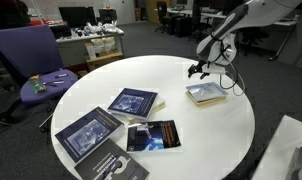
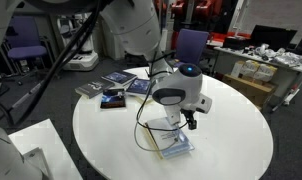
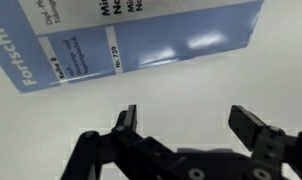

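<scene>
My gripper (image 3: 189,122) is open and empty, hanging just above the round white table (image 1: 191,120). It also shows in both exterior views (image 1: 198,71) (image 2: 187,122). Right beside it lies a light blue book (image 3: 121,40) with white label strips and printed text; it also shows in both exterior views (image 1: 206,94) (image 2: 175,147). In the wrist view the book fills the upper part and bare table lies between my fingers. My fingers do not touch the book.
Several dark-covered books and magazines (image 1: 131,102) (image 1: 91,133) (image 1: 152,136) lie on the other side of the table, also in an exterior view (image 2: 116,88). A purple chair (image 1: 36,70) stands beside the table. Desks with clutter stand behind (image 1: 91,40).
</scene>
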You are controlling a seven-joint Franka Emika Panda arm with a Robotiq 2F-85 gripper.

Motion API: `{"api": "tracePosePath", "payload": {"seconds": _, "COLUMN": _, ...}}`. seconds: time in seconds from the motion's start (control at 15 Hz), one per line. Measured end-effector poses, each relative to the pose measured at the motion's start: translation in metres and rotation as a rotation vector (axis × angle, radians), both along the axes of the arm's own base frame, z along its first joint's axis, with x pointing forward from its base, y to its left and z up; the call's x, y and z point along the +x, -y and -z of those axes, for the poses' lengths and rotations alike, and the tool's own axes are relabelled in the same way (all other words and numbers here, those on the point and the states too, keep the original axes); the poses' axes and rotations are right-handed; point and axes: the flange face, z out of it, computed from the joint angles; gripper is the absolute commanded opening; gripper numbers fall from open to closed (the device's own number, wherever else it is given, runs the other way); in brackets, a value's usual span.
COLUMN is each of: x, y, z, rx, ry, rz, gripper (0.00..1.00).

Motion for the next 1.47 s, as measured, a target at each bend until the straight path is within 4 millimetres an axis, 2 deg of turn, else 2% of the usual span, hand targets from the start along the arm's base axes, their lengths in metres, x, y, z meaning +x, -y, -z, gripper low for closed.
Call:
{"api": "tracePosePath", "payload": {"seconds": 0.27, "x": -0.004, "y": 0.001, "z": 0.012, "rx": 0.003, "ry": -0.019, "rz": 0.001, "gripper": 1.0}}
{"api": "tracePosePath", "payload": {"seconds": 0.67, "x": -0.009, "y": 0.005, "z": 0.046, "rx": 0.022, "ry": -0.059, "rz": 0.009, "gripper": 1.0}}
{"api": "tracePosePath", "payload": {"seconds": 1.47, "x": 0.003, "y": 0.019, "z": 0.035, "rx": 0.179, "ry": -0.139, "rz": -0.011, "gripper": 1.0}}
